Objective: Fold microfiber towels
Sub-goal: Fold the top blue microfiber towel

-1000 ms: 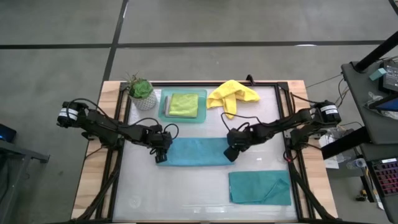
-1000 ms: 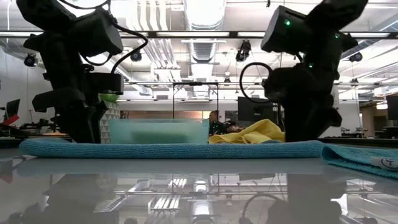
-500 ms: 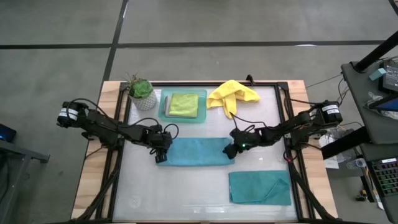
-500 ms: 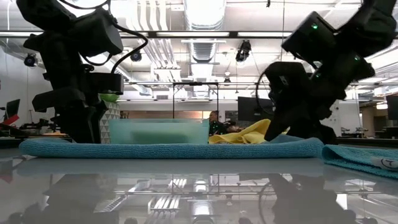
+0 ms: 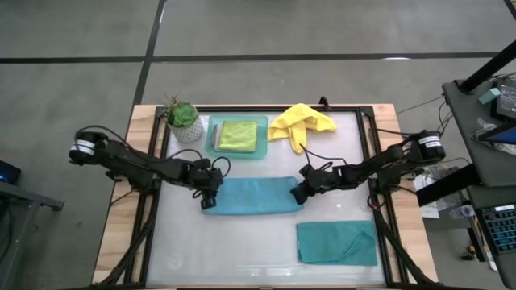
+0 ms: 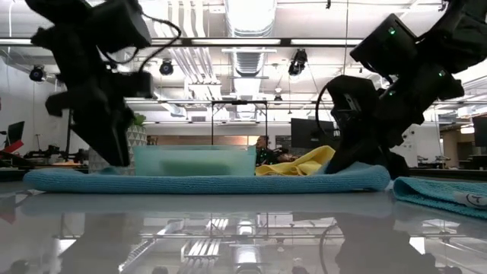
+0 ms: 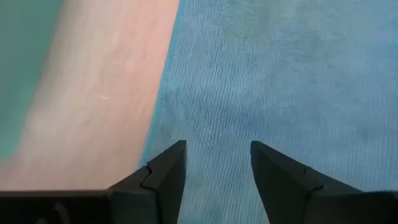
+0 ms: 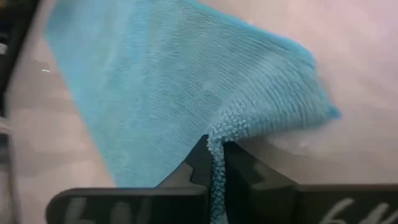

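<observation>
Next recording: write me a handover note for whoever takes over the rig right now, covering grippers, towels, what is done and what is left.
Right gripper: jaws shut on the right end of the centre teal towel, edge pinched.
Left gripper: jaws open, over that towel's left end, nothing held.
Second teal towel: lies flat at the near right of the table.
Yellow towel: crumpled at the far side.
Lime green towel: folded in the mint-green tray.
Done: lime green one looks folded and put away.
Left: fold the centre teal towel, then the other teal and the yellow.
</observation>
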Robot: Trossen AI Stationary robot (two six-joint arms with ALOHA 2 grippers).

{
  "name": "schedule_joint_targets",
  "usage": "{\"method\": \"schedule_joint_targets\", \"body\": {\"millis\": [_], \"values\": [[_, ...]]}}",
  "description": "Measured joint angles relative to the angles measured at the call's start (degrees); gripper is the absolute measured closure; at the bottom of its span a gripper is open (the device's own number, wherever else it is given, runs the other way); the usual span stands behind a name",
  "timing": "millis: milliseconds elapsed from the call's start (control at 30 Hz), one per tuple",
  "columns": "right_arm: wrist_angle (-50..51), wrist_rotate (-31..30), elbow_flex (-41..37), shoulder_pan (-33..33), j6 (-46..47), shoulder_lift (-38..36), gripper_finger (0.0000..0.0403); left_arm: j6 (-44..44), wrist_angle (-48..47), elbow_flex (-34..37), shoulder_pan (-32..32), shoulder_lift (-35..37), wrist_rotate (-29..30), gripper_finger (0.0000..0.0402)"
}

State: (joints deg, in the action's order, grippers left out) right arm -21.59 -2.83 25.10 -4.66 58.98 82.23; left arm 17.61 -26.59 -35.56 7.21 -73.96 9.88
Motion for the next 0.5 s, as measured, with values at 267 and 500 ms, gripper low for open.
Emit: {"method": "schedule_joint_targets", "body": {"millis": [267,500], "values": [[33.53,-3.84,8.48,1.37,-3.46,-11.73,0.0394,3.61,-9.80,0.84,1.51,9.21,0.28,0.0237],[62.24,-10.58,22.45,2.42,-5.11,-15.62,0.0394,7.16,-3.65,5.24,3.15,11.75,1.50,0.0237]]}}
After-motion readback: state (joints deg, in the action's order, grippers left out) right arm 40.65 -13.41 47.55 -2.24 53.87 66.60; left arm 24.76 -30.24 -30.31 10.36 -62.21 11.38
